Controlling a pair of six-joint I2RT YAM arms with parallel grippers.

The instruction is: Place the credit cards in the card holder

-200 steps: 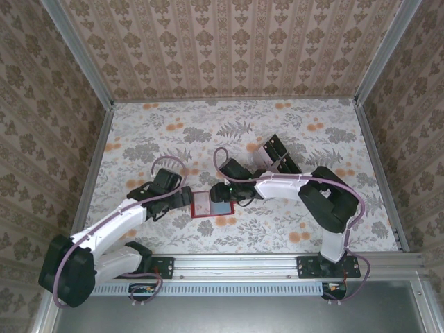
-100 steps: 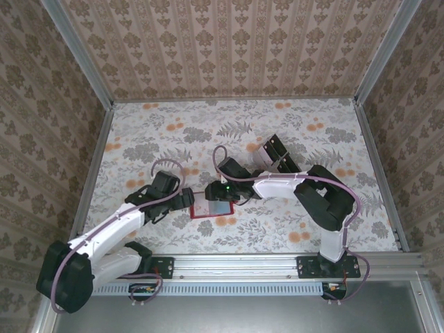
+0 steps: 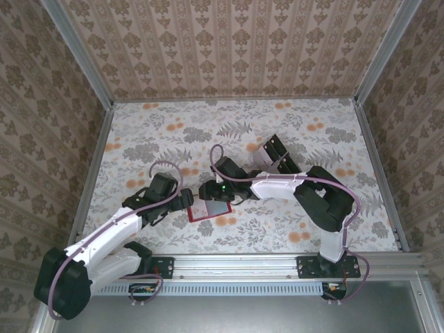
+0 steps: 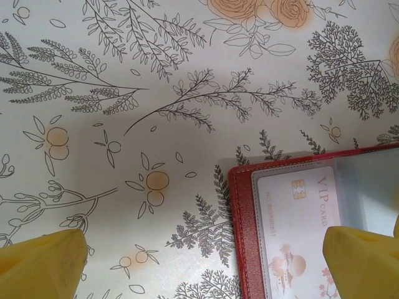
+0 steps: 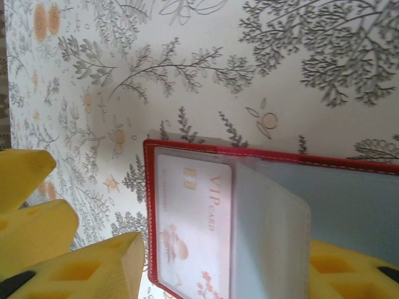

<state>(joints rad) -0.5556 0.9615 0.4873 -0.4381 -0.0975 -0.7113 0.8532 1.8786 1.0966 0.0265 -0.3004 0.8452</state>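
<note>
Top external, against a second ago: crept leftward over the card holder (image 3: 200,211) with the right hand (image 3: 210,194), half spread astride its clear sleeve (image 5: 268,249); cannot tell whether clamped. Poised at its left edge with the left hand (image 3: 184,200), spread wide, gripping nothing. Lying open on the surface (image 3: 312,139), one credit card (image 4: 293,218) already sleeved; suggests tucking underway.

Red square folding card holder (image 4: 246,237): leather-like, low sheen, stitched rim.
Clear pocket sleeve (image 5: 268,237) inside it: thin plastic film, glossy, see-through.
Pale pinkish VIP credit card (image 4: 293,212): smooth plastic, small metallic chip.
Floral printed table cover (image 4: 156,93): smooth, matt.
Left gripper (image 4: 199,274) fingers (image 4: 40,265): yellow plastic, matt, slightly grainy.
Grey front rail (image 3: 236,266): metal, dull sheen, ribbed.
</note>
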